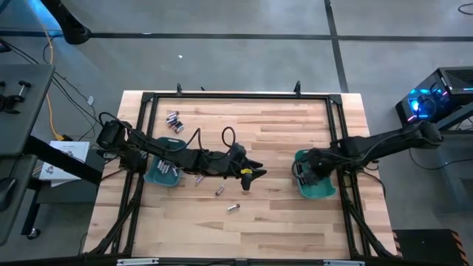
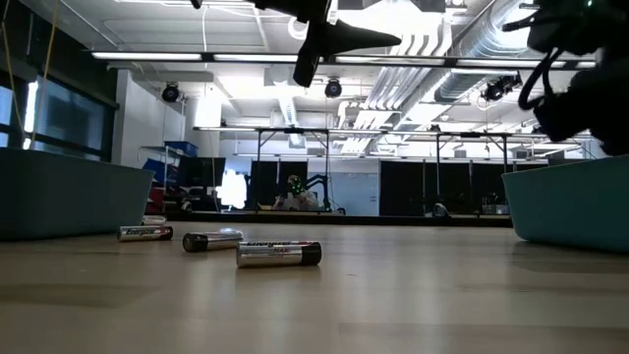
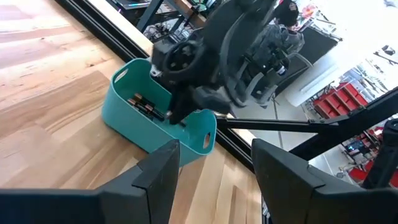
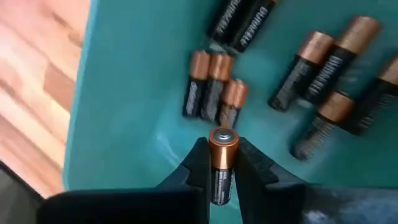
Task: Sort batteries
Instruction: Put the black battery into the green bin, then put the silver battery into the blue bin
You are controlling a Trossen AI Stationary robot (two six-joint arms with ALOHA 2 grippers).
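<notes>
My right gripper [image 4: 222,167] is inside the right teal bin [image 1: 319,189] and is shut on one dark battery with a copper end [image 4: 223,144]. Several more dark, copper-ended batteries [image 4: 323,68] lie on that bin's floor. My left gripper [image 1: 251,176] hovers open and empty over the table's middle, high above the wood in the low view [image 2: 329,44]. Silvery batteries lie loose on the table [image 1: 219,190], [image 1: 233,208], [image 1: 198,179], and also show in the low view [image 2: 278,254]. A cluster [image 1: 174,120] lies near the far left corner. The left teal bin [image 1: 162,174] holds some silvery cells. My right gripper pinches the battery's dark body [image 4: 222,177] between its two fingers, just behind the copper end. The battery lies along the fingers, its copper end pointing up, away from the bin's floor. The fingers come down into the bin from above. The battery appears lifted clear of the cells below.
A black frame [image 1: 236,96] runs round the table's edges. The left arm [image 1: 185,157] lies across the table from the left bin toward the middle. Bare wood [image 1: 281,229] stretches along the near side. Cables and equipment stand beyond the table's left and right edges.
</notes>
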